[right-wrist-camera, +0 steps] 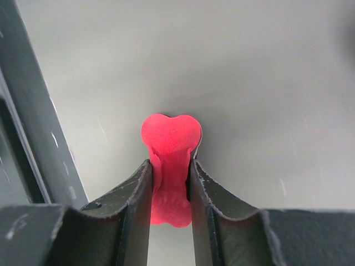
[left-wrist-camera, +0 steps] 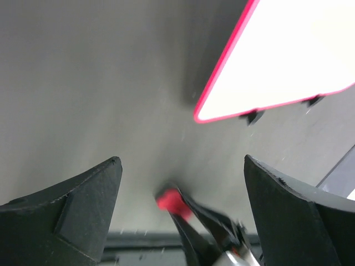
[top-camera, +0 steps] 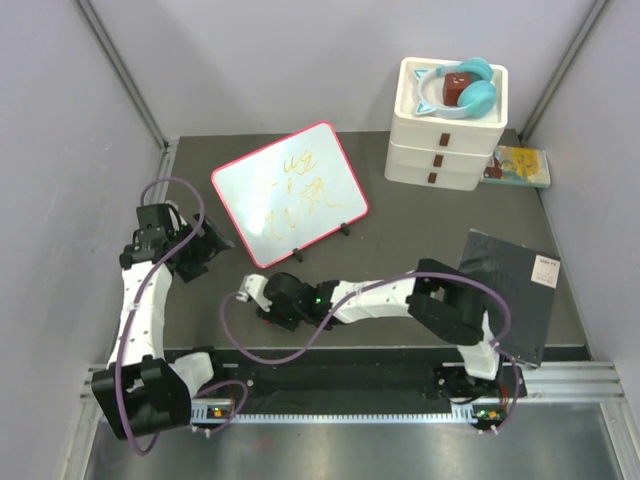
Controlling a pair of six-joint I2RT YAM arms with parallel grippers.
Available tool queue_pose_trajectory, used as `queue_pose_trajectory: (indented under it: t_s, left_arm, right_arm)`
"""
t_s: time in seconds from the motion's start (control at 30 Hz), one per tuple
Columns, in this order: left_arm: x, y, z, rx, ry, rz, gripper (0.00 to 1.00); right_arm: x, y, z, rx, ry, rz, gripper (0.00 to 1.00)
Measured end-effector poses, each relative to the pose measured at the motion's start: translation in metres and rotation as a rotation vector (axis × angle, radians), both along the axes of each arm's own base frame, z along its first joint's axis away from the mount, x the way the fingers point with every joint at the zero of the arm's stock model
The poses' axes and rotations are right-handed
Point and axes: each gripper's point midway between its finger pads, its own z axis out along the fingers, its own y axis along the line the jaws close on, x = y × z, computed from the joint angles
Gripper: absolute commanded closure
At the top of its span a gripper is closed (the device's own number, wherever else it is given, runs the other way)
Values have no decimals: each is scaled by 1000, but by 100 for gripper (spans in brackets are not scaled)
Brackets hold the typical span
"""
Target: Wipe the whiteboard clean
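Note:
The whiteboard (top-camera: 290,192), white with a pink-red rim and yellow scribbles, stands tilted on small black feet at the back left. Its lower corner shows in the left wrist view (left-wrist-camera: 288,61). My right gripper (top-camera: 262,305) is low over the mat in front of the board, shut on a red foam eraser (right-wrist-camera: 171,149) squeezed between the fingers. The eraser also shows in the left wrist view (left-wrist-camera: 169,200). My left gripper (top-camera: 208,252) is open and empty (left-wrist-camera: 180,159), just left of the board's near corner.
A white drawer stack (top-camera: 447,140) with teal headphones (top-camera: 460,88) on top stands at the back right. A book (top-camera: 520,165) lies beside it. A dark grey sheet (top-camera: 510,290) lies at the right. A metal rail (top-camera: 400,390) runs along the near edge.

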Motion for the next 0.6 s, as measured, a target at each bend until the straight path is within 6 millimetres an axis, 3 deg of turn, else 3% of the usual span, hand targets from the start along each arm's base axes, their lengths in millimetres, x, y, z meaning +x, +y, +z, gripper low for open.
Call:
queue_pose_trajectory:
  t_s: [0.1,0.17,0.27,0.47,0.6]
  left_arm:
    - [14,1,3,-9,-59,21,5]
    - [24,-2,1,-41,-108,30,7]
    - [29,-10,-6,-90,-167,30,11]
    - [34,-22,-18,-175,-279,35,11]
    - [37,-27,-22,-225,-391,53,11]
  right_arm:
    - [1,-28,8,-25,-7,-49,100]
    - [3,-43,24,-4,-4,-88,100]
    - [14,-60,62,81,-3,-148,100]
    - [60,-100,157,325,-29,-295,100]
    - [81,-119,188,429,-27,-346,100]
